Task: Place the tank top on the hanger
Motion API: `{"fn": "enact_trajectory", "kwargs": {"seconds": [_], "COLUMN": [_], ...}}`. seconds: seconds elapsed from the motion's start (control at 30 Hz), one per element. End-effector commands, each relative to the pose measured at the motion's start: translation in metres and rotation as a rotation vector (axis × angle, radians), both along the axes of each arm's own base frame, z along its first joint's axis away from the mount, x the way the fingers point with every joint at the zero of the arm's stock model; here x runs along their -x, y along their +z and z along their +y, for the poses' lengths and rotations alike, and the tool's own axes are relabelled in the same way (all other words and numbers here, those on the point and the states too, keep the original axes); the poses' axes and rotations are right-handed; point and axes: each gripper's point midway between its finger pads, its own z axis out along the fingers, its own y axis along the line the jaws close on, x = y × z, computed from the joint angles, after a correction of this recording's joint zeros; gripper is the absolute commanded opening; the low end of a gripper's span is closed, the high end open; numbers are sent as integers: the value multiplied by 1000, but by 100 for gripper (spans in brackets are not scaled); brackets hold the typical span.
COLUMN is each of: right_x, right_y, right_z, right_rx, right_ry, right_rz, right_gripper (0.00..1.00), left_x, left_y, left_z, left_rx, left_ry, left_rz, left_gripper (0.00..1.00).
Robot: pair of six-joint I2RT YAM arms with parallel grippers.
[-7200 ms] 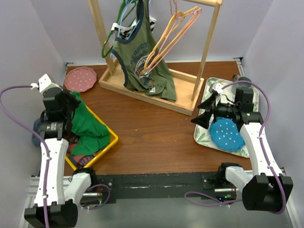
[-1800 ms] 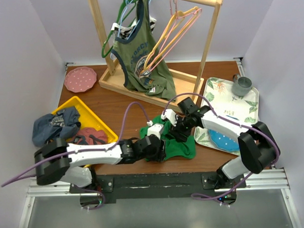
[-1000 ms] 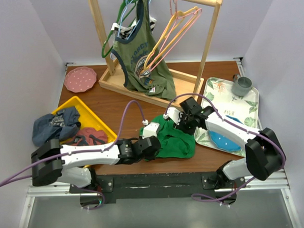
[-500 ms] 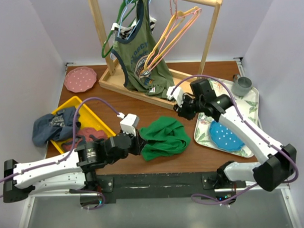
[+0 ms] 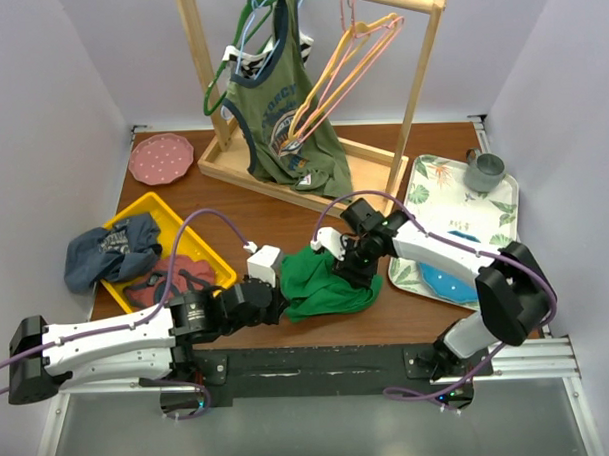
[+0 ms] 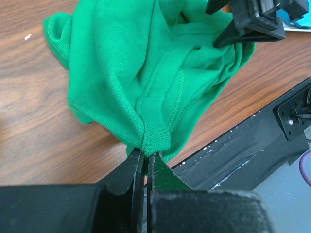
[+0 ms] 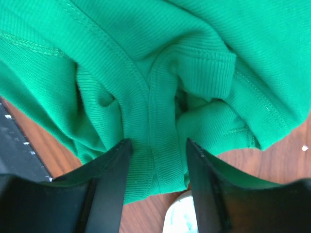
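Along the middle of the near edge of the desk (image 5: pixel 274 214) the tank top (image 6: pixel 131 73) lies in a bunched, folded heap, flat on the wood; the left hand (image 6: pixel 144 156) comes at it low from the near left, its jaws pressed together and clamped on a small fold of the hem at the heap's near-left side; the right hand (image 7: pixel 158 143) is set down on the heap from the far right, its jaws apart, the two fingers standing either side of a ribbed seam ridge with green cloth showing between them and not pinched; both hands meet the same garment, the left at its near-left edge and the right on its far-right part; further back along the left edge a yellow tray (image 5: pixel 207 246) sits at an angle, a reddish cloth (image 5: pixel 176 272) inside it and a blue-grey garment (image 5: pixel 110 250) draped over its left rim; along the right edge a leaf-patterned tray (image 5: pixel 433 178) carries a blue plate (image 5: pixel 448 278) at its near end and a grey mug (image 5: pixel 483 170) at its far end; a pink plate (image 5: pixel 162 158) lies in the far left corner; a wooden rack (image 5: pixel 283 184) stands along the far edge, an olive top (image 5: pixel 281 119) hanging from its rail beside a dark green hanger (image 5: pixel 217 91); the hanger (image 5: pixel 325 84) hangs bare from that rail among pink hangers (image 5: pixel 353 8), well apart from the tank top.
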Motion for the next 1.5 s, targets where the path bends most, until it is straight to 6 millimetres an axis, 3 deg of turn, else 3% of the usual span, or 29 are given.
{"fn": "enact_trajectory", "kwargs": {"seconds": [0.0, 0.1, 0.23, 0.37, 0.53, 0.67, 0.7, 0.73, 0.77, 0.8, 0.83, 0.87, 0.9, 0.93, 1.0, 1.03, 1.1, 1.2, 1.27, 1.3, 1.37, 1.4, 1.43, 1.47], "right_x": [-21, -30, -37, -42, -44, -53, -57, -54, -57, -59, -55, -56, -53, -49, -40, -35, -27, -21, -19, -26, -31, -33, -36, -39], "right_y": [5, 11, 22, 56, 109, 172, 209, 222, 241, 285, 301, 321, 356, 375, 415, 428, 455, 462, 456, 433, 410, 378, 364, 346], "right_z": [-15, -22, -25, -18, -5, -1, 5, 1, -3, -2, -1, -6, -9, -11, -16, -17, -27, -33, -35, -32, -30, -27, -25, -23], "right_rx": [73, 107, 114, 42, -55, -158, -225, -235, -258, -327, -366, -397, -451, -485, -563, -598, -653, -682, -681, -649, -626, -595, -589, -572], "right_ry": [-33, -50, -53, -50, -13, -24, -19, -15, -26, -26, -12, -25, -29, -32, -46, -39, -74, -95, -104, -110, -119, -117, -119, -121], "right_rz": [-136, -191, -236, -303, -354, -446, -500, -499, -522, -595, -596, -630, -703, -743, -829, -847, -892, -893, -887, -836, -799, -731, -710, -679], "right_gripper": [50, 43, 9, 0, 0, 0, 0, 0, 0, 0, 0, 0, 0, 0, 0, 0, 0, 0, 0, 0, 0, 0, 0, 0], "left_x": [-3, -4, -4, -5, -14, -31, -35, -43, -46, -48, -52, -53, -53, -53, -51, -49, -46, -47, -49, -51, -53, -55, -56, -56], "left_y": [8, 10, 8, 12, 28, 84, 94, 127, 144, 159, 196, 214, 231, 266, 297, 323, 342, 359, 352, 347, 319, 311, 286, 273], "left_z": [-8, -6, -2, -2, 2, 6, 14, 16, 19, 25, 29, 32, 36, 39, 40, 43, 41, 41, 39, 38, 36, 35, 34, 33], "left_rx": [55, 50, 40, 46, 23, 24, -17, 15, 19, -9, 39, 55, 53, 115, 148, 195, 215, 228, 209, 202, 169, 168, 134, 142], "left_ry": [17, 21, 32, 34, 46, 78, 75, 105, 112, 102, 125, 125, 109, 114, 86, 86, 55, 53, 55, 67, 78, 90, 89, 102], "left_rz": [-3, -5, -9, -16, -71, -186, -222, -275, -308, -351, -400, -430, -471, -506, -560, -586, -623, -649, -645, -643, -612, -607, -586, -561], "left_gripper": [0, 0, 0, 0, 0, 0, 0, 0, 0, 0, 0, 0, 0, 0, 0, 0, 0, 0, 0, 0, 0, 0, 0, 0]}}
